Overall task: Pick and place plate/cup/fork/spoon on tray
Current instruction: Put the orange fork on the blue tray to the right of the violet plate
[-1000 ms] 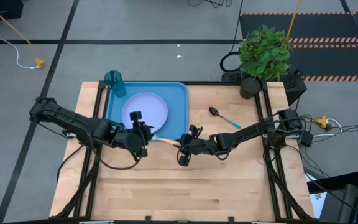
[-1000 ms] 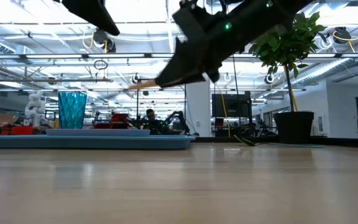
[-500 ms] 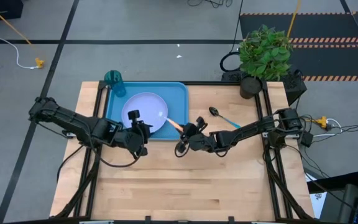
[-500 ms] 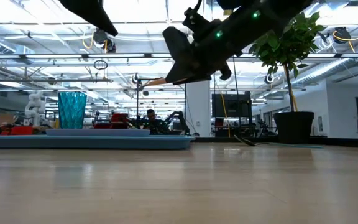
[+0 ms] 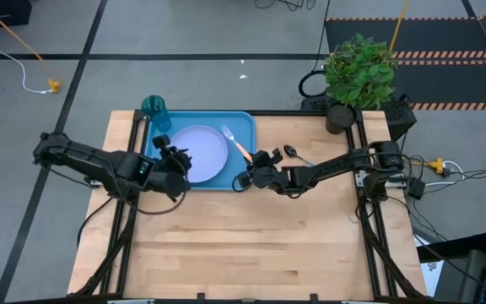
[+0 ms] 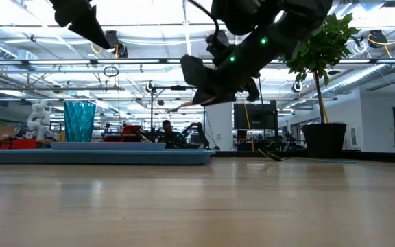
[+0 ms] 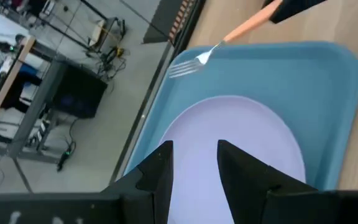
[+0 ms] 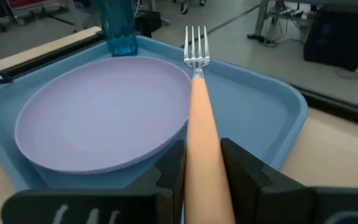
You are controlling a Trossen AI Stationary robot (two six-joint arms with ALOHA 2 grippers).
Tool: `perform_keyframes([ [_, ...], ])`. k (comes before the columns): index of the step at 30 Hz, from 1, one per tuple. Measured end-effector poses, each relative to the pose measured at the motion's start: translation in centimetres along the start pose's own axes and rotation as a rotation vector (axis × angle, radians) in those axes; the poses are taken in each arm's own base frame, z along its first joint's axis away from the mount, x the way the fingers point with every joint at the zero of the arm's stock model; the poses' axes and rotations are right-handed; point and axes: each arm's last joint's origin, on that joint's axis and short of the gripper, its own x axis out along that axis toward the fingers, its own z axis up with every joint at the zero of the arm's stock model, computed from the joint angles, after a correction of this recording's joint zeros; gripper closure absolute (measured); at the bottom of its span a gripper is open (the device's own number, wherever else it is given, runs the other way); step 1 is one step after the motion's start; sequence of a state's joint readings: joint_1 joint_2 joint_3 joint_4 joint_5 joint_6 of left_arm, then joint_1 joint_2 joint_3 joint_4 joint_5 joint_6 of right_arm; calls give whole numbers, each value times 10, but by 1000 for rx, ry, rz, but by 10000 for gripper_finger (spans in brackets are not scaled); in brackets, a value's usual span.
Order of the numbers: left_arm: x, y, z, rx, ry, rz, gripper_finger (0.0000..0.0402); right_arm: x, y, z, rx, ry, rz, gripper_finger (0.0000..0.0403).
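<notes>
Since a second ago the right gripper, clamping the fork's smooth orange handle, has carried its steel tines over the tray, beside the round plate.

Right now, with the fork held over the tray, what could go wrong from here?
1. The right pincer holds the fork above the tray, beside the plate; if let go from there, the fork may bounce or end up partly on the plate's rim.
2. The left pincer hangs over the plate's other side, so the arms could meet.
</notes>
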State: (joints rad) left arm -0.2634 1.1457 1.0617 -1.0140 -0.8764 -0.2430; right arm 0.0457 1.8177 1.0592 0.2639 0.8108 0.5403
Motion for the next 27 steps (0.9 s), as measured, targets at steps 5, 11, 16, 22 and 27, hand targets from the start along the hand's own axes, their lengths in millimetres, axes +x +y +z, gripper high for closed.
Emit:
perform_keyframes([
  [5, -6, 11, -3, -59, -41, -14, 275, 1, -2, -2, 72, -4, -36, 338],
  [11, -7, 10, -3, -55, -38, -44, 275, -15, 8, -8, 125, -72, -89, 337],
  [16, -6, 8, -3, -41, -34, -47, 275, -27, 21, -19, 171, -122, -103, 337],
  [22, -7, 8, -3, -12, -35, -47, 275, -25, 49, -22, 221, -186, -87, 337],
  [27, -7, 8, -3, 17, -37, -48, 275, -7, 78, -12, 132, -196, -106, 337],
])
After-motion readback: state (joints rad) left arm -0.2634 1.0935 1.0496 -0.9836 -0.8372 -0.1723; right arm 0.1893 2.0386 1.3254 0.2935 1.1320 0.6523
